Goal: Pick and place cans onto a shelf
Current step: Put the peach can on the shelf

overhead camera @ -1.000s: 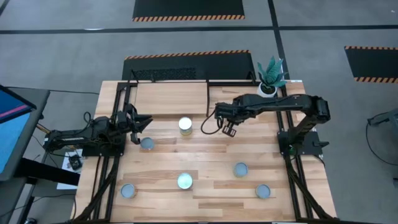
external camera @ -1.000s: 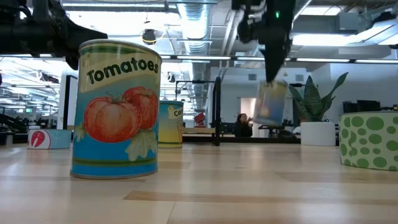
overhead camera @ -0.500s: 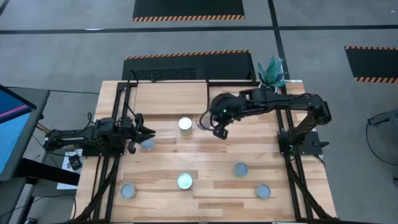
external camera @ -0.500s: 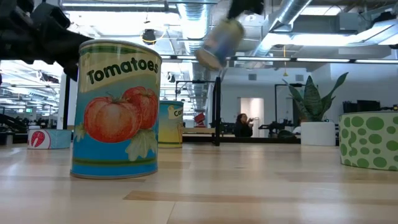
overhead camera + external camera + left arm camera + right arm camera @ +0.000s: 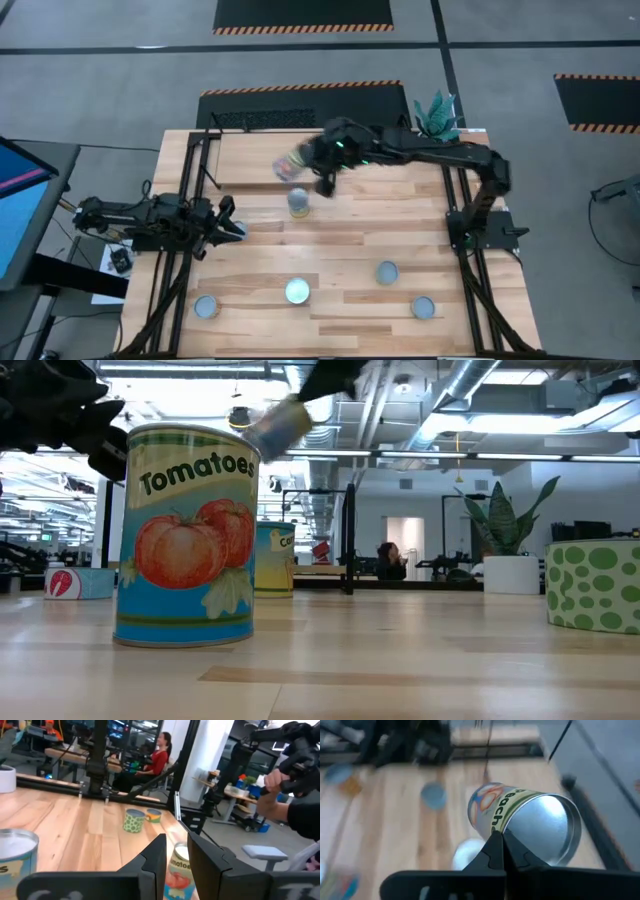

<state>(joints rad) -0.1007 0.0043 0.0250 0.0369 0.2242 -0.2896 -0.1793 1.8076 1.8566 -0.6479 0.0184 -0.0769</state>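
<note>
Silver-bottomed and tipped on its side, a peach can (image 5: 520,820) is clamped in the right gripper (image 5: 318,170), whose two dark fingers (image 5: 496,851) meet tight against its lower rim in the right wrist view. From above, the held can (image 5: 289,164) shows as a blur just to the left of that gripper, in the air over the light-wood shelf (image 5: 270,150) at the table's far side. In the low view it appears as a tilted blur (image 5: 277,426) high above the tabletop.

Just below the right gripper in the high view, a can (image 5: 298,203) stands upright on the table (image 5: 330,250), apart from the fingers. Well apart from it, toward the near edge, stand four more cans: one (image 5: 206,306) near the left corner, one (image 5: 298,291) in the middle, and two (image 5: 387,271) (image 5: 423,307) to the right.

The left gripper (image 5: 228,222) hangs at the table's left side, its fingers (image 5: 155,865) standing slightly apart with nothing between them. Straight ahead of it, beyond the fingertips, stands a tomato can (image 5: 180,872); a green-spotted can (image 5: 133,820) stands farther off, and a white-topped can (image 5: 17,852) is close beside the gripper. In the low view the tomato can (image 5: 187,550) fills the foreground.
</note>
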